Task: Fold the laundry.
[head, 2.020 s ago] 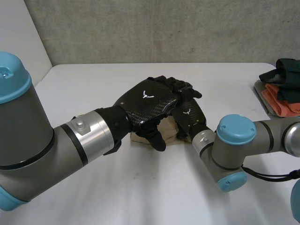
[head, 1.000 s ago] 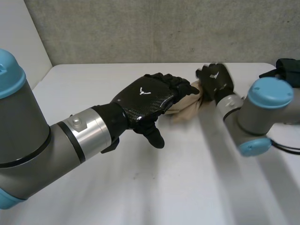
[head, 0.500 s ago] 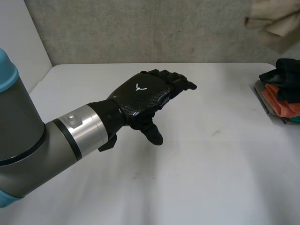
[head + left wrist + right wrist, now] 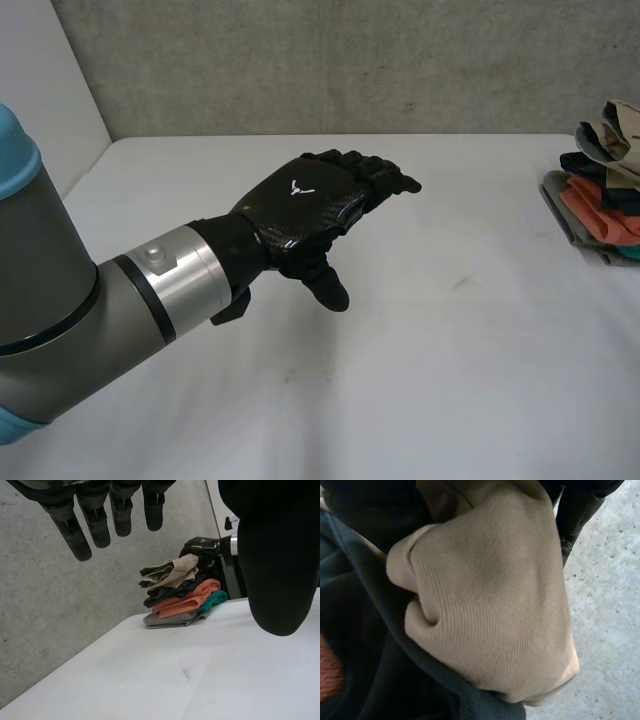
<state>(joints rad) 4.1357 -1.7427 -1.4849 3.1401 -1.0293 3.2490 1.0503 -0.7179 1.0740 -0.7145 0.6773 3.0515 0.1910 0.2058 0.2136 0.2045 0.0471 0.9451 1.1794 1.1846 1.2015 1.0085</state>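
Left hand [image 4: 300, 205] hung over the middle of the white table [image 4: 450, 350], fingers relaxed and slightly spread, holding nothing, with open tabletop on every side. Pile of folded clothes [image 4: 598, 215] sat at the table's right edge, well apart. Beige cloth [image 4: 172, 572] lay on top of it, right hand [image 4: 202, 547] curled round its end. Concrete wall [image 4: 300, 60] ran along the far edge.

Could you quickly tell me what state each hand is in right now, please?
Left hand: open, holding nothing, above the table.
Right hand: closed on the beige cloth, atop the clothes stack.
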